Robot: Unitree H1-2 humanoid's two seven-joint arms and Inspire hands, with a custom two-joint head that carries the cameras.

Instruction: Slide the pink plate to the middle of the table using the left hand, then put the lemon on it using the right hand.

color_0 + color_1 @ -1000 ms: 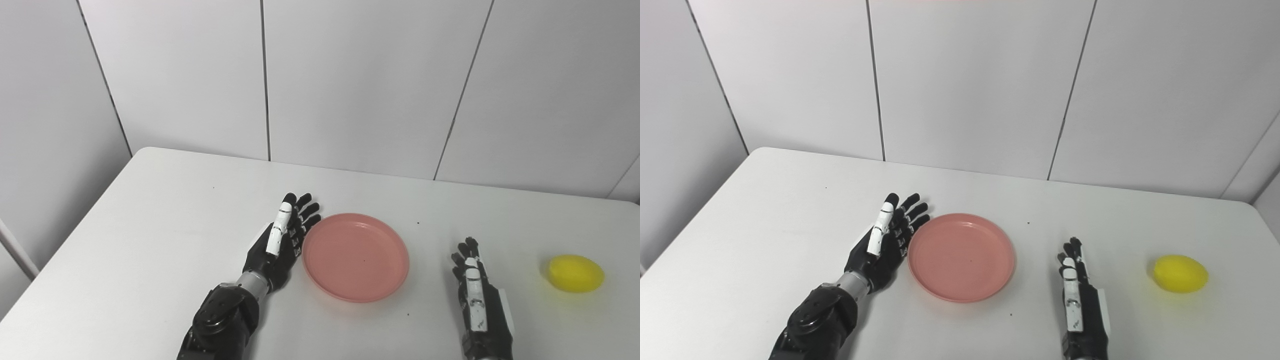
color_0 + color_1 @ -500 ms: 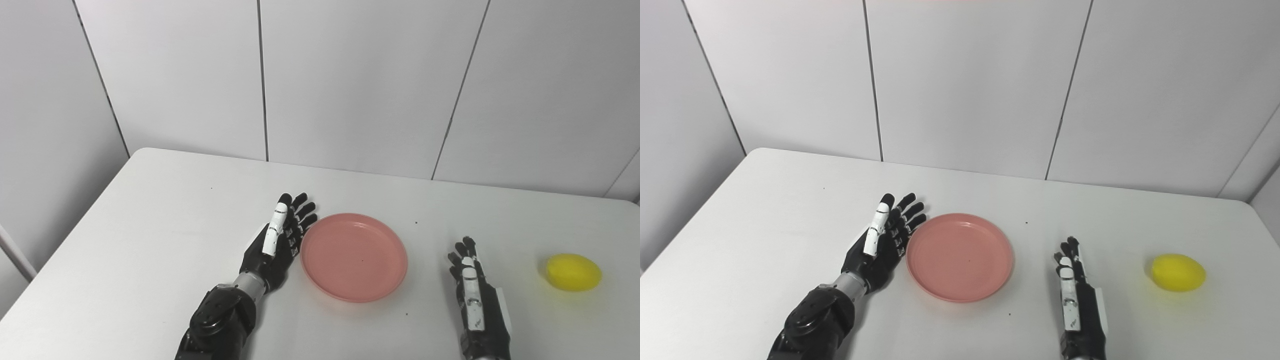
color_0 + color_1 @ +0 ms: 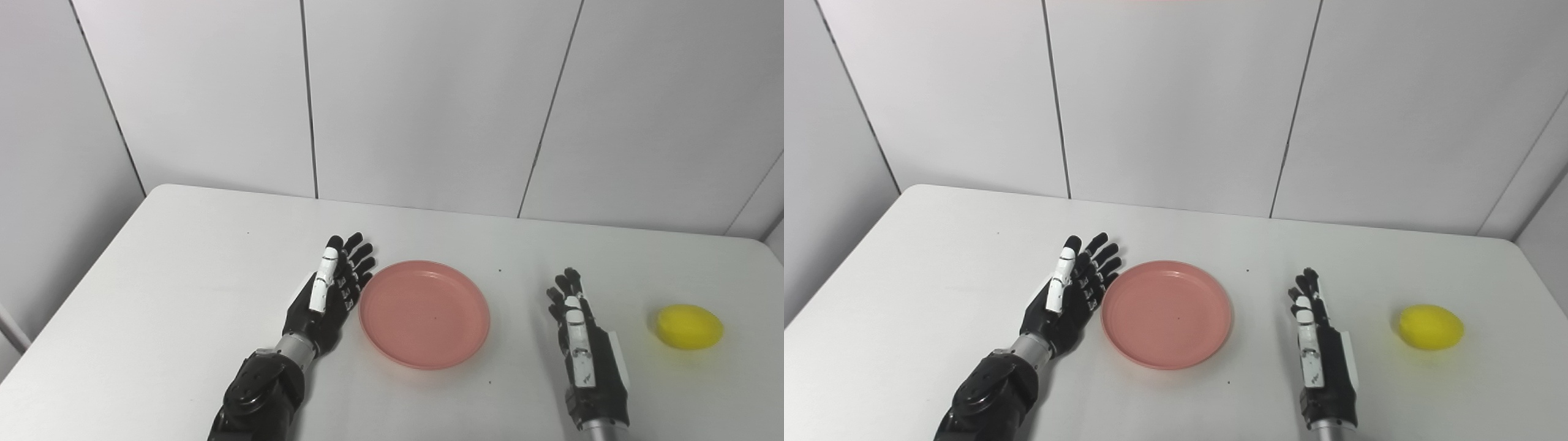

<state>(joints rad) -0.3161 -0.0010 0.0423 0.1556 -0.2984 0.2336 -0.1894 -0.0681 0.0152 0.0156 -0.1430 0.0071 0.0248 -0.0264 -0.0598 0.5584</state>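
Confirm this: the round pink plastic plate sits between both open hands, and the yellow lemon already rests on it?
Not quite. The yellow lemon lies on the white table, beyond the right hand, as the right eye view shows. The round pink plastic plate, right of the left hand, holds nothing.

The plate [image 3: 424, 313] lies mid-table [image 3: 184, 257], the lemon [image 3: 689, 326] well to its right.

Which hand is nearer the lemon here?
Right. The right hand lies between plate and lemon; the left hand sits beyond the plate's far side.
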